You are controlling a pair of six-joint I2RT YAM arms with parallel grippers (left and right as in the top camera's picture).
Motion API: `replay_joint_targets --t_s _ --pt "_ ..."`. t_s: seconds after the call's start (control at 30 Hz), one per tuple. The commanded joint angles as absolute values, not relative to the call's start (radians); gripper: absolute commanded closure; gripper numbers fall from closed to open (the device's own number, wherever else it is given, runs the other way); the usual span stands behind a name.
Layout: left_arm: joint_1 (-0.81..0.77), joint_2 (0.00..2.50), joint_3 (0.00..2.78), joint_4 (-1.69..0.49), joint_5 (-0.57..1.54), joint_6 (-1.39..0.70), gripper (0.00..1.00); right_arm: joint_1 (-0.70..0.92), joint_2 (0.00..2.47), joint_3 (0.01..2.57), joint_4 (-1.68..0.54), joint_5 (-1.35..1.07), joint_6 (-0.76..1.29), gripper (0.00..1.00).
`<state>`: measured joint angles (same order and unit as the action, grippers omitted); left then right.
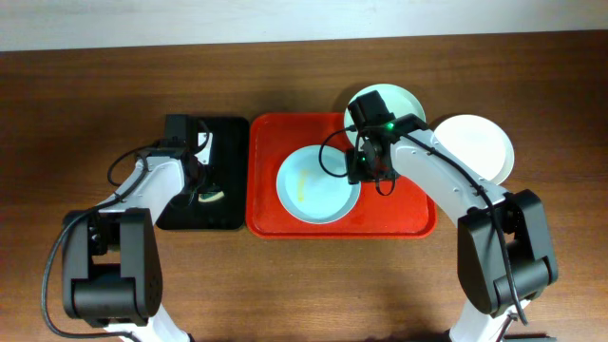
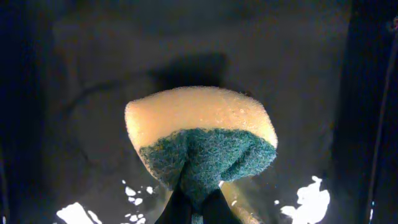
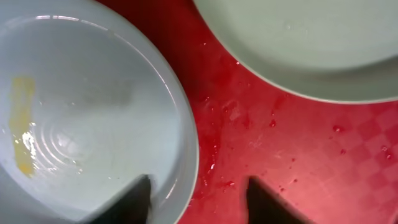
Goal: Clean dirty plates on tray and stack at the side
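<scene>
On the red tray lies a pale blue plate with a yellow smear on its inside. My right gripper hangs open over this plate's right rim. In the right wrist view one finger is over the blue plate and the other over the bare tray, with the rim between them. A mint green plate sits at the tray's far right corner, partly hidden by my right arm. A white plate rests on the table to the right. My left gripper is shut on a sponge.
A smaller black tray lies left of the red one, wet in places, and my left gripper holds the yellow and green sponge just above it. Brown tabletop surrounds both trays. A pale wall runs along the far edge.
</scene>
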<state>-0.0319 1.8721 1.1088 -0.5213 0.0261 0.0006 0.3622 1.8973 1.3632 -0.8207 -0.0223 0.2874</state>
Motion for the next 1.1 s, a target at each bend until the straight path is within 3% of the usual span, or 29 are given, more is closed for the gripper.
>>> replay_joint_targets --t_s 0.0,0.27,0.63,0.9,1.0,1.07 --pt "-0.033 1.917 1.097 -0.519 0.019 0.016 1.0 0.36 1.908 1.354 -0.818 -0.003 0.289 0.72" --pt "-0.033 1.917 1.097 -0.519 0.019 0.016 0.99 0.36 1.908 1.311 -0.777 -0.003 0.294 0.78" --pt "-0.033 1.917 1.097 -0.519 0.019 0.016 0.98 0.36 1.908 1.243 -0.701 -0.056 0.33 0.78" --pt "-0.033 1.917 1.097 -0.519 0.019 0.016 0.98 0.36 1.909 1.23 -0.699 -0.056 0.362 0.83" --pt "-0.033 1.917 1.097 -0.519 0.019 0.015 0.98 0.36 1.909 1.204 -0.663 -0.056 0.376 0.94" --pt "-0.033 1.917 1.097 -0.519 0.019 0.016 0.98 0.36 1.909 1.201 -0.653 -0.056 0.376 0.94"
